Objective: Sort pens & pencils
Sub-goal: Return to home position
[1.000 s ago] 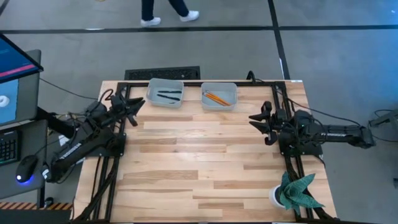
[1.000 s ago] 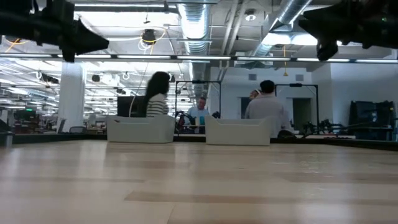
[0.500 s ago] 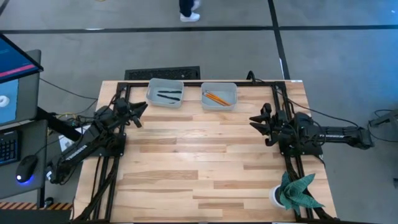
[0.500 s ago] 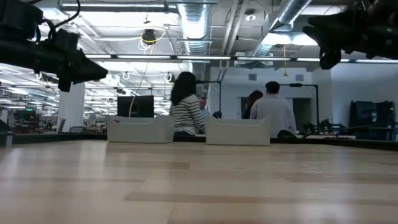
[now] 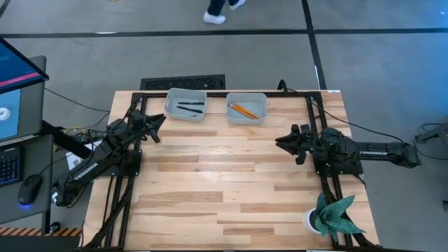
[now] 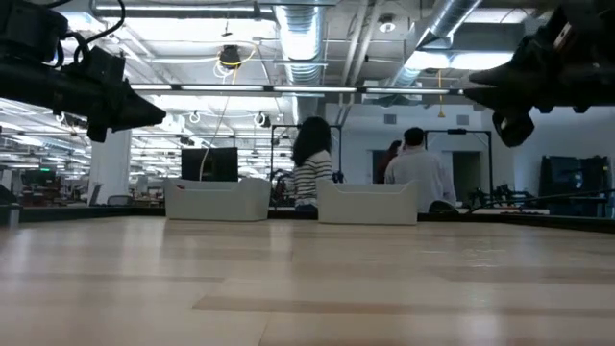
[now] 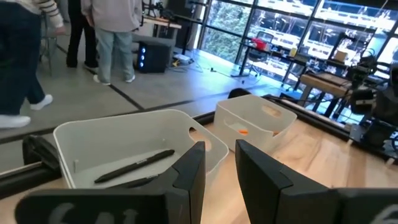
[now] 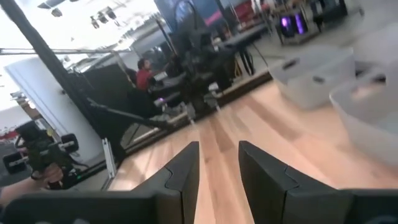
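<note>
Shows the pens (image 5: 190, 107) lying inside the left gray bin (image 5: 170, 103) at the counter's (image 5: 224, 189) far edge, the pencils (image 5: 243, 110) in the right gray bin (image 5: 263, 105) just beside it. Holds the left hand (image 5: 158, 122) raised near the left gray bin, fingers parted, empty. Holds the right hand (image 5: 283, 143) raised over the right side, well apart from both bins, released, grasping nothing
</note>
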